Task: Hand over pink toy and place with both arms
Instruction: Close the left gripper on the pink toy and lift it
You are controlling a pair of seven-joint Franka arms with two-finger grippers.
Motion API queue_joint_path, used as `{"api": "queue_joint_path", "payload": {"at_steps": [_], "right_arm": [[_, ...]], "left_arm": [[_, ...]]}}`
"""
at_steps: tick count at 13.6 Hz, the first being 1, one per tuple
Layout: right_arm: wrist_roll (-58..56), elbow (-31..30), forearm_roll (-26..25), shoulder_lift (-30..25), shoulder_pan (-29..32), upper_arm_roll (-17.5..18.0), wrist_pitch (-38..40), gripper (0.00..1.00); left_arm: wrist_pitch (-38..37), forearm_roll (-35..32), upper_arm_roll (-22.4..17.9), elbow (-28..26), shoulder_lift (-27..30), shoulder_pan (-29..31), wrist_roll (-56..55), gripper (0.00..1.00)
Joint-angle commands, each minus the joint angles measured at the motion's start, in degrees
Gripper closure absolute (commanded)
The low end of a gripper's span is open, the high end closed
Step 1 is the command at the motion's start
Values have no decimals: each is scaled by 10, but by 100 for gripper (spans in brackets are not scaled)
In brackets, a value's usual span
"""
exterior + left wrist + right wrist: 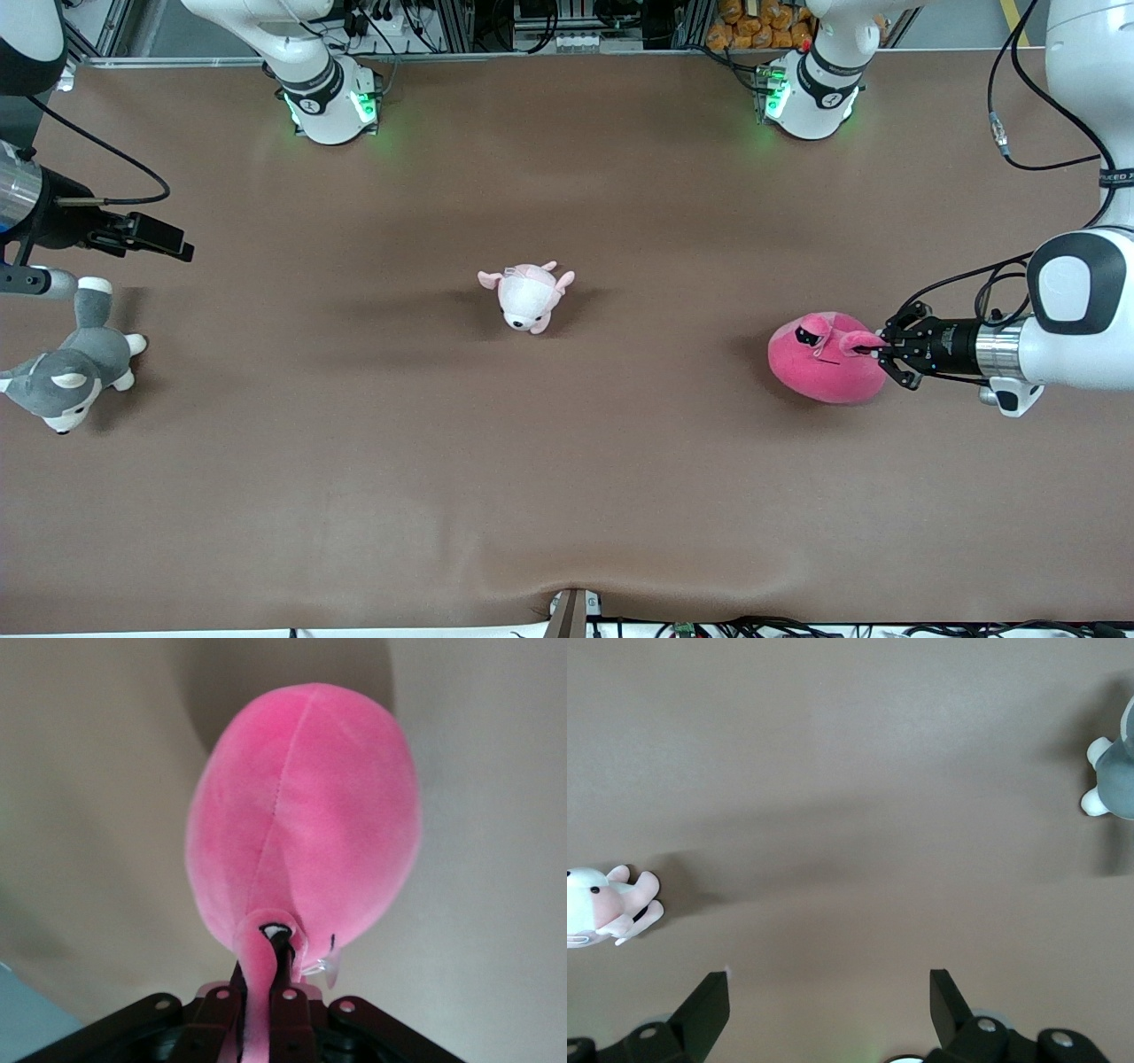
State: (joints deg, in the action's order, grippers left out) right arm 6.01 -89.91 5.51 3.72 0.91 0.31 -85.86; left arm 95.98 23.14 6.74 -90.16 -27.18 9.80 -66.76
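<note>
The pink toy (824,359), a hot-pink round plush with dark eyes, hangs from my left gripper over the brown table toward the left arm's end. My left gripper (880,353) is shut on one of its floppy ears. In the left wrist view the toy (306,815) fills the middle and its ear runs down between the closed fingers (288,1010) of the left gripper (263,992). My right gripper (168,241) is open and empty, up over the table at the right arm's end; the right wrist view shows its fingertips (713,997) wide apart, the right gripper (830,992) over bare table.
A small pale-pink-and-white animal plush (529,295) lies at the table's middle, also in the right wrist view (607,904). A grey-and-white husky plush (75,363) lies at the right arm's end, below the right gripper, its paw in the right wrist view (1112,771).
</note>
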Motion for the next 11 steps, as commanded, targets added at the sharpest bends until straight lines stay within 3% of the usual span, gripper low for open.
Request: {"api": "queue_joint_path", "payload": {"at_steps": [1,7,11], "right_arm": [[7,7,13,10,2,2,0,0],[8,11,18,16,1,2,0,0],[8,15,58,23,6,1,1,0]], "left_arm": [[-20,12,18,-1,33,-3,-48,100],[-18,68,77,11,50,-4,-177,100],[-12,69,128,37,49,-7,-273,100]]}}
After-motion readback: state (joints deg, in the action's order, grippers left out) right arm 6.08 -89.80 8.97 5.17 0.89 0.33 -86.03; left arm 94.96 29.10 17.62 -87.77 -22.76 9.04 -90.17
